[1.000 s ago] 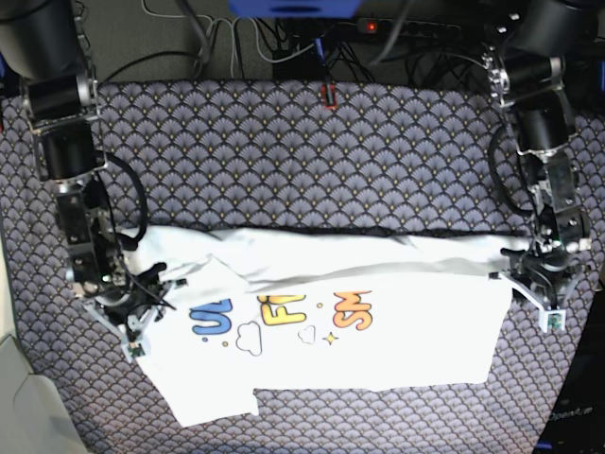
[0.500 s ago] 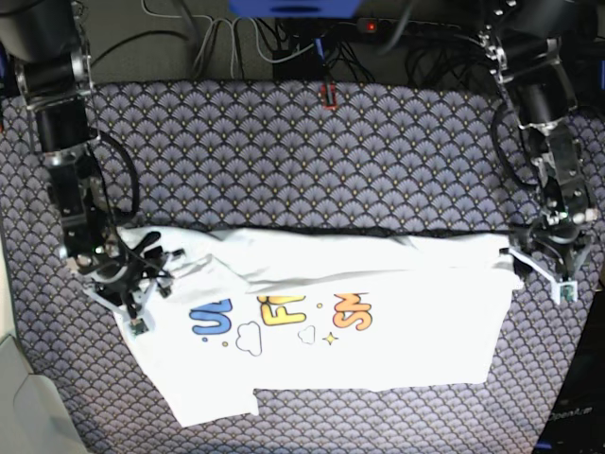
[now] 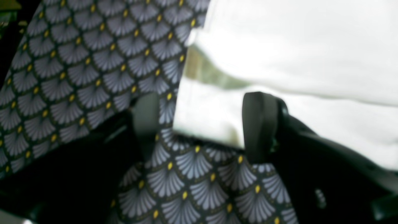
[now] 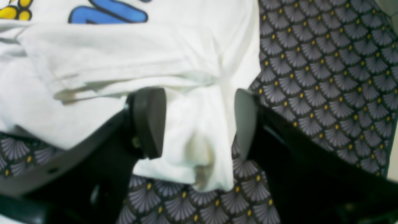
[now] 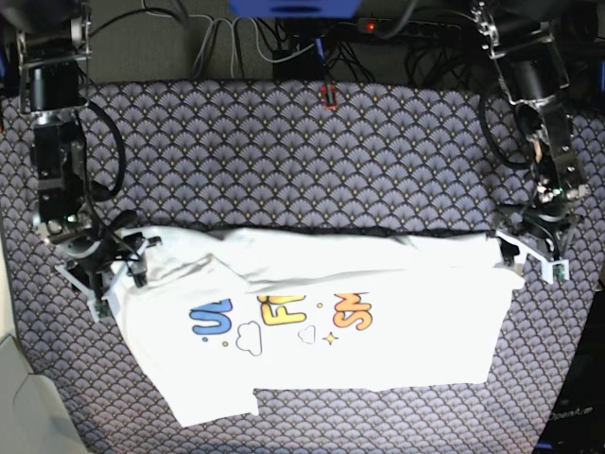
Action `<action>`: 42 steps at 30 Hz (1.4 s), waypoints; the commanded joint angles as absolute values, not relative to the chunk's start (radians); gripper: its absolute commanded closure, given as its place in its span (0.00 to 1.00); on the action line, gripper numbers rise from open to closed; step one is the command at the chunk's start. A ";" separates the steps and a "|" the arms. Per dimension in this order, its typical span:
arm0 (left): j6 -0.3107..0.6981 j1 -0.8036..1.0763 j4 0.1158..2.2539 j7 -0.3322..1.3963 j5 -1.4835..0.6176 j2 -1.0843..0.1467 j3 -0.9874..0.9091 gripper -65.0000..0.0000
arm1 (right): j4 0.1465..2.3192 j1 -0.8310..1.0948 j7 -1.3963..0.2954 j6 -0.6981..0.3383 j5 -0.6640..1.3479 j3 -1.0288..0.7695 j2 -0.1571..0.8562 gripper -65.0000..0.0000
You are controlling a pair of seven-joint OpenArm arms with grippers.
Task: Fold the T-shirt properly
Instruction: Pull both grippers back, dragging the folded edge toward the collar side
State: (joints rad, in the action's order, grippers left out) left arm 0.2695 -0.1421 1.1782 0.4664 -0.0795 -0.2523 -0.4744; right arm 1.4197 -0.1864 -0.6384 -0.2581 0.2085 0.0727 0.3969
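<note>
- I see a tablecloth (image 5: pixel 312 161) of grey-purple fan scales with yellow dots covering the whole work surface.
- Behind its far edge, cables (image 5: pixel 227 43) tangle around a power strip (image 5: pixel 416 26) showing a red light.
- Lighting looks even and soft.
</note>
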 commanded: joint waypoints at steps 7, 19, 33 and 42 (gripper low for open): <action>0.268 -0.188 1.098 0.406 -0.085 -0.269 -0.479 0.37 | 1.449 -0.189 -0.622 -0.255 0.211 0.064 0.410 0.45; 0.274 -0.193 0.990 0.325 -0.085 -0.269 -0.475 0.46 | 1.449 -0.183 -0.624 -0.255 0.211 0.064 0.414 0.45; 0.271 -0.194 0.990 0.331 -0.085 -0.277 -0.478 0.97 | 1.515 -0.073 -0.619 -0.257 0.211 0.001 0.433 0.45; 0.271 -0.197 0.990 0.328 -0.077 -0.278 -0.475 0.97 | 1.445 -0.058 -0.615 -0.259 0.211 -0.012 0.433 0.44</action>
State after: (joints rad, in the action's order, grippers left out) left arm 0.2821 -0.1783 0.9768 0.3416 -0.0834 -0.2577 -0.4713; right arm 1.4311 -0.0399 -0.6350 -0.2615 0.2100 -0.0036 0.4156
